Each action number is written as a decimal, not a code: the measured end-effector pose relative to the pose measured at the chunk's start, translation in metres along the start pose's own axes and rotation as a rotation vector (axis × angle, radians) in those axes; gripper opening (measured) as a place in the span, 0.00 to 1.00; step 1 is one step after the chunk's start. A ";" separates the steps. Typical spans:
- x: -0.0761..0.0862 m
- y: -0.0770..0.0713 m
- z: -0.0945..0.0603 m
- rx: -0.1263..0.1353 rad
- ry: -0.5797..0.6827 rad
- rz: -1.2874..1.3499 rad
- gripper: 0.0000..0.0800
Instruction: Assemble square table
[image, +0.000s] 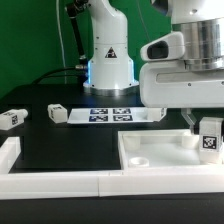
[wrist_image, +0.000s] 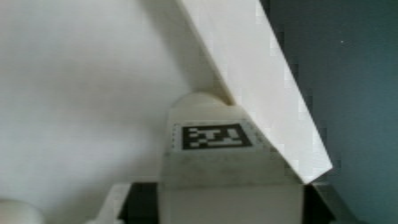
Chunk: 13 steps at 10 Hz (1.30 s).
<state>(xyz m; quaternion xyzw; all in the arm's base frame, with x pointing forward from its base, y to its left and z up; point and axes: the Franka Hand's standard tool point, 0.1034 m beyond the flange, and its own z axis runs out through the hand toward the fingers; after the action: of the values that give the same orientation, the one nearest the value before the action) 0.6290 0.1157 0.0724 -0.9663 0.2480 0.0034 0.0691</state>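
Note:
The square tabletop (image: 150, 158) lies flat at the exterior view's right front, rim up, with a corner hole showing. My gripper (image: 204, 126) is shut on a white leg (image: 210, 140) with a black-and-white tag and holds it upright at the slab's front right corner. In the wrist view the leg (wrist_image: 217, 150) sits between my dark fingers (wrist_image: 141, 198), and its far end meets the slab's raised rim (wrist_image: 249, 75). Whether it is in a hole is hidden. Three loose legs lie on the table, one far left (image: 12, 118), one left of the marker board and one at the board's right end.
The marker board (image: 110, 113) lies in front of the robot base (image: 108, 60). White border rails (image: 60, 185) run along the front edge and the left side (image: 10, 150). Black table surface shows between the rails and the slab.

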 end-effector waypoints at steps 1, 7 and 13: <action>0.000 0.000 0.000 0.001 0.000 0.098 0.37; -0.004 -0.006 0.002 0.091 -0.054 1.088 0.37; -0.002 -0.004 0.004 0.039 -0.030 0.494 0.80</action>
<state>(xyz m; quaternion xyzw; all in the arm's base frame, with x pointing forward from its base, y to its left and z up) 0.6293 0.1202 0.0685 -0.8746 0.4757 0.0297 0.0886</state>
